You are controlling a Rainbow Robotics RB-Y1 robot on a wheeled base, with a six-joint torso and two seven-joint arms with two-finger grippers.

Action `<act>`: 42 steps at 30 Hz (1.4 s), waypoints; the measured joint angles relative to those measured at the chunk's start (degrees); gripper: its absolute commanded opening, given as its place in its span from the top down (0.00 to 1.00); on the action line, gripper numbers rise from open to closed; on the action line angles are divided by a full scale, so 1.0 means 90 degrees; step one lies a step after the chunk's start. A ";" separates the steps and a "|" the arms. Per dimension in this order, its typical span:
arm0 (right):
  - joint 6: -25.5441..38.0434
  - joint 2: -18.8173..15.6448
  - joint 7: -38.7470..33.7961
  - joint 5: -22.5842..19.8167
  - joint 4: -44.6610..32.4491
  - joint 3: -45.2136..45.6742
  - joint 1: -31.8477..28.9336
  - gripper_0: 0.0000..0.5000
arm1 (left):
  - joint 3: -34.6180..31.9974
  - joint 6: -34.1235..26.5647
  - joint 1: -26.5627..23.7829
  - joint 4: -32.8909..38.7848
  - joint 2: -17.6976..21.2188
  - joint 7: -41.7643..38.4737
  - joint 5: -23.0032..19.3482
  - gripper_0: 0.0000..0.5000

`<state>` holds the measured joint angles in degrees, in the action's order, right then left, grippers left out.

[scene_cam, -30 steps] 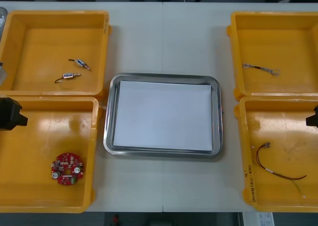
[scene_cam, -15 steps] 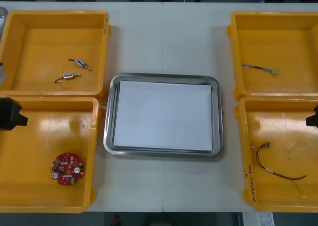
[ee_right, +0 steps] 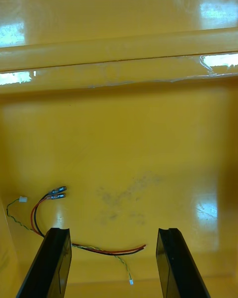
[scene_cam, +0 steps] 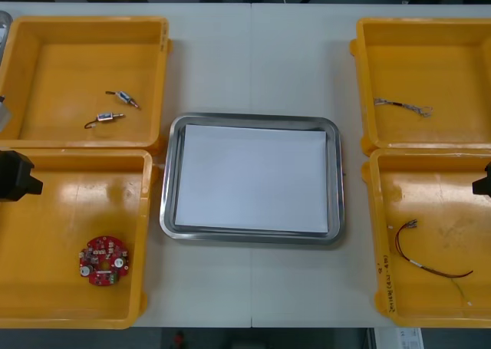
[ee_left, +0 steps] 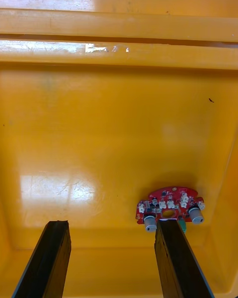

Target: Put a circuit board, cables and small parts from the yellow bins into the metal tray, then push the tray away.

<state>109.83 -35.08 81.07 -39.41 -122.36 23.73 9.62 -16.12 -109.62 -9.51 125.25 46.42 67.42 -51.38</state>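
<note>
The metal tray [scene_cam: 251,120], white inside, lies at the table's middle with nothing in it. A round red circuit board [scene_cam: 103,261] rests in the near left yellow bin [scene_cam: 146,234]. My left gripper [scene_cam: 18,176] hovers over that bin's left side. In the left wrist view it [ee_left: 111,258] is open, and the board [ee_left: 168,207] lies just beyond its right finger. My right gripper [scene_cam: 483,182] hangs over the near right bin [scene_cam: 374,234]. It [ee_right: 111,263] is open above a red and yellow cable [ee_right: 58,192], also seen from the front [scene_cam: 430,263].
Two small metal parts [scene_cam: 123,97] [scene_cam: 105,119] lie in the far left bin [scene_cam: 84,21]. A thin cable [scene_cam: 403,106] sits in the far right bin [scene_cam: 422,24]. Bare table runs beyond the tray's far rim.
</note>
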 measured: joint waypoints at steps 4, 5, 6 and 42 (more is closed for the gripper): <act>0.0000 0.0000 0.0000 0.0000 0.0000 0.0000 0.0000 0.00 | 0.0000 0.0000 0.0000 0.0000 0.0000 0.0000 0.0000 0.00; 0.0000 0.0000 0.0000 0.0000 0.0000 0.0000 0.0000 0.00 | 0.0000 0.0000 0.0000 0.0000 0.0000 0.0000 0.0000 0.00; 0.0000 0.0000 0.0000 0.0000 0.0000 0.0000 0.0000 0.00 | 0.0000 0.0000 0.0000 0.0000 0.0000 0.0000 0.0000 0.00; -0.1826 -0.0009 0.0807 -0.0322 -0.1277 -0.0969 -0.2164 0.00 | 0.0020 0.0709 0.0854 0.0541 -0.0256 -0.0002 -0.0089 0.00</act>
<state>93.39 -35.16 88.33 -42.31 -133.85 15.00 -9.86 -15.95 -103.24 -1.82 130.12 44.11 67.41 -52.18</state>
